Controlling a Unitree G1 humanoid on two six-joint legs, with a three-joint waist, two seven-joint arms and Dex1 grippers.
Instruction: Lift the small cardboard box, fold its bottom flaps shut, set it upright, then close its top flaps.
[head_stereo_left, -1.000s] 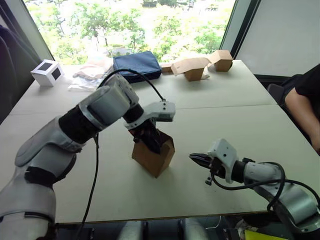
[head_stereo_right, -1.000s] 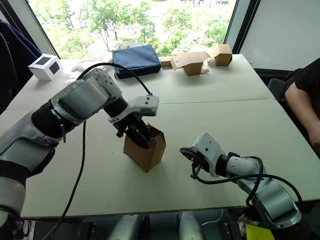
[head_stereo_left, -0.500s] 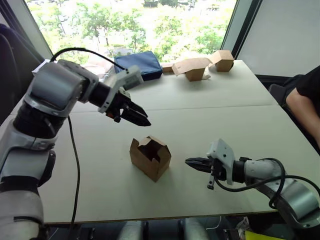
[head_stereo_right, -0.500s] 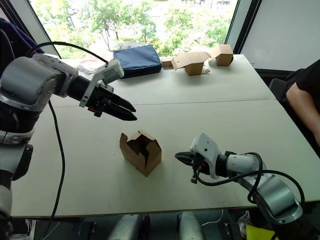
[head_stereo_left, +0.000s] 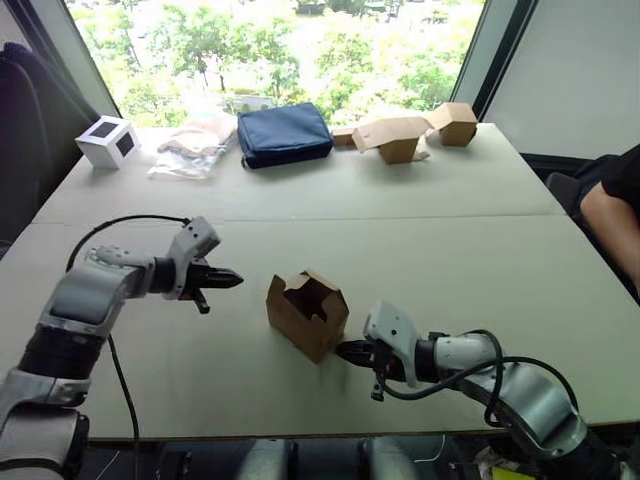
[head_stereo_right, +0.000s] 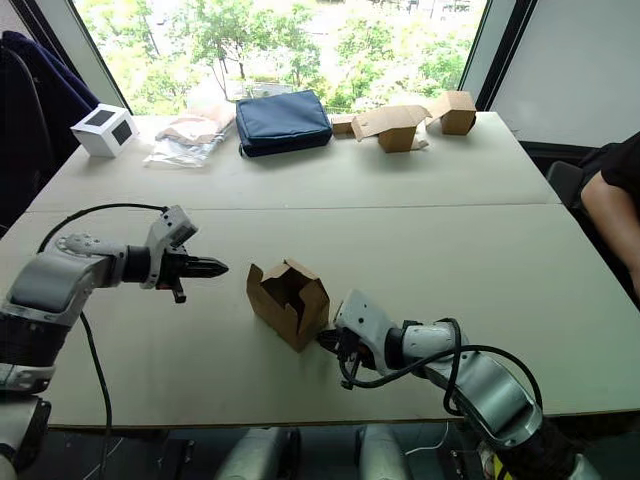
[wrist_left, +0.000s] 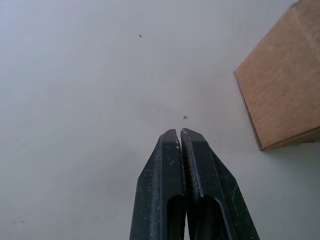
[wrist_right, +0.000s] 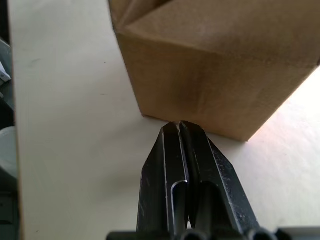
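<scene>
— Where is the small cardboard box (head_stereo_left: 307, 315)?

— Upright on the table (head_stereo_left: 480, 260), between the two grippers, with its top flaps (head_stereo_right: 290, 280) partly raised and the inside showing.

— And the right gripper (wrist_right: 179, 126)?

— Its jaws are pressed together, holding nothing. The tips sit low at the foot of the box wall, just short of it or touching; I cannot tell which.

— The left gripper (wrist_left: 179, 134)?

— Jaws also closed and empty. The box lies ahead of its tips and off to one side, apart from them, with bare table in between.

— Anything else around?

— Well beyond the box, along the window edge: a white cube (head_stereo_left: 107, 140), clear bags (head_stereo_left: 190, 152), a blue pouch (head_stereo_left: 284, 132) and lighter tan boxes (head_stereo_left: 405, 133). A person's arm (head_stereo_left: 611, 222) shows past the right gripper's side.
</scene>
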